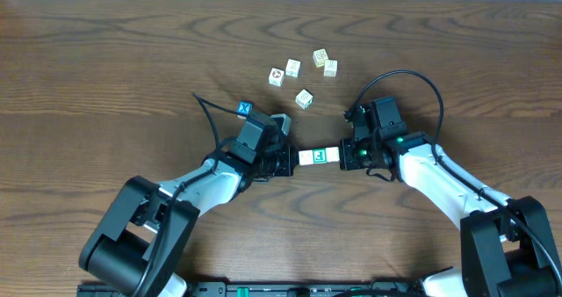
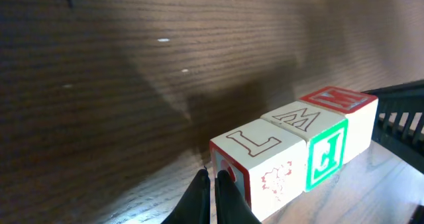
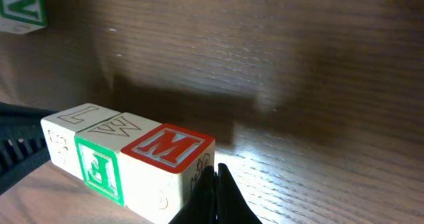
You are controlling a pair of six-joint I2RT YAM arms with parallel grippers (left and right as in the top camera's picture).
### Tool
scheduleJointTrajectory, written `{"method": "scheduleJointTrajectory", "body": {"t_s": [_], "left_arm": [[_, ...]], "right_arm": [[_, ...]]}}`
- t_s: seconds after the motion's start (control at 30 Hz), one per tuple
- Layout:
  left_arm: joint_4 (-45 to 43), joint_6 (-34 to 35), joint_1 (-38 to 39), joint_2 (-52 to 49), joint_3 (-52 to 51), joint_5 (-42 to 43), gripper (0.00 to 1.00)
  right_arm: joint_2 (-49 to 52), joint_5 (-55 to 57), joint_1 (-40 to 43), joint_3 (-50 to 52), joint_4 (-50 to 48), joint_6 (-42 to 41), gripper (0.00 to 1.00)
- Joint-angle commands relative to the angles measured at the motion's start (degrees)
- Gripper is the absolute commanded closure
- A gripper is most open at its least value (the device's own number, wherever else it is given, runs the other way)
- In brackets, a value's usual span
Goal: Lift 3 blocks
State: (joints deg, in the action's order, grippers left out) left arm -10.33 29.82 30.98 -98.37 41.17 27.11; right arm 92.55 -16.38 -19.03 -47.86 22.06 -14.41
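Three wooden letter blocks form one straight row [image 1: 320, 156] between my two grippers. In the left wrist view the cream L block [image 2: 258, 161] is nearest, then the W block [image 2: 318, 144] with a green-framed side, then the red-topped M block [image 2: 348, 108]. My left gripper [image 2: 213, 184] is shut, its tips pressed against the L block's end face. My right gripper [image 3: 215, 184] is shut too, its tips against the M block [image 3: 165, 158]. The row's shadow lies apart from it on the wood.
A blue cube [image 1: 245, 109] lies just behind my left gripper [image 1: 294, 159]. Several cream letter cubes [image 1: 304, 97] are scattered farther back near the middle of the table. A green-lettered cube [image 3: 20, 5] shows at the top left of the right wrist view.
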Motion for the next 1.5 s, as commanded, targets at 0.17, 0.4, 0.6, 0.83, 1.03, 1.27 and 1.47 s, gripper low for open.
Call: {"method": "scheduleJointTrajectory", "body": {"t_s": [0.17, 0.4, 0.6, 0.83, 1.03, 1.27, 1.47], "left_arm": [[-0.98, -0.37, 2.36, -0.35, 2.16, 3.65, 0.93], [-0.61, -0.37, 2.38, -0.46, 2.16, 2.97, 0.93], [0.04, -0.39, 2.38, -0.5, 2.16, 2.14, 0.93], [0.02, -0.39, 2.38, -0.72, 2.12, 1.86, 0.93], [0.02, -0.35, 2.38, -2.14, 2.12, 1.77, 0.93], [-0.02, -0.37, 2.38, -2.93, 2.12, 1.75, 0.93], [0.0, -0.39, 2.36, -2.93, 2.12, 1.73, 0.93]], "right_arm": [[0.42, -9.53, -2.84, 1.81, -2.12, -0.35, 0.99], [0.42, -9.53, -2.84, 2.78, -3.06, -0.76, 0.99], [0.42, -9.49, -2.84, 2.78, -3.17, -0.76, 0.99], [0.42, -9.11, -2.84, 3.5, -3.63, -0.76, 0.99], [0.42, -9.09, -2.84, 5.29, -5.64, -1.44, 0.99], [0.42, -8.98, -2.84, 6.19, -6.67, -1.81, 0.99], [0.42, -7.13, -2.84, 6.21, -6.62, -1.81, 0.99]]}}
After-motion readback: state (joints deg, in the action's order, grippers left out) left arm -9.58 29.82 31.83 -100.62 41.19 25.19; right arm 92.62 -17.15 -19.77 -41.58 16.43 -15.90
